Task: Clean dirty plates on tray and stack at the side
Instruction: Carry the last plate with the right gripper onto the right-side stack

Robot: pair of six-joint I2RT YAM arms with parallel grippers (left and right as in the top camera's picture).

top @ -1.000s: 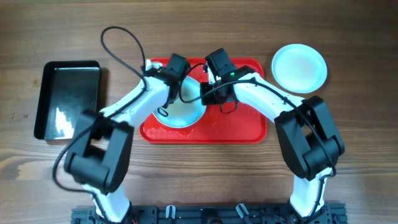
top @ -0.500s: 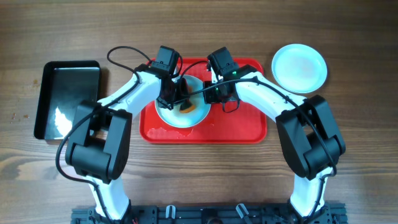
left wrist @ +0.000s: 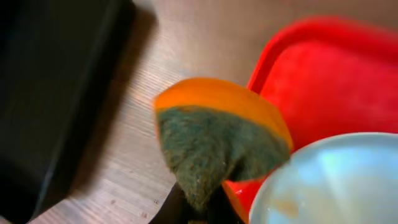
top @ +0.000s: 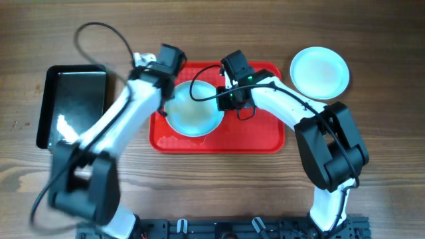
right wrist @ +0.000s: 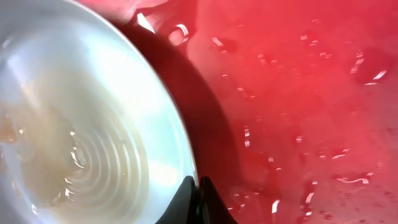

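Observation:
A pale-blue plate (top: 194,114) lies on the red tray (top: 255,136); it also shows in the right wrist view (right wrist: 81,137) and the left wrist view (left wrist: 336,186), with a faint orange smear. My right gripper (top: 224,101) is shut on the plate's right rim (right wrist: 194,186). My left gripper (top: 164,78), blurred, is at the tray's left edge and shut on an orange-and-green sponge (left wrist: 217,140). The sponge hangs above the wood between the tray (left wrist: 323,81) and the black tray. A second plate (top: 319,72) lies on the table at the right.
A glossy black tray (top: 72,106) lies at the left, also in the left wrist view (left wrist: 43,93). Water drops cover the red tray's surface (right wrist: 298,112). Cables loop above both arms.
My left gripper has lifted the sponge off the plate and swung left to the tray's left edge. The right gripper has stayed on the plate's rim.

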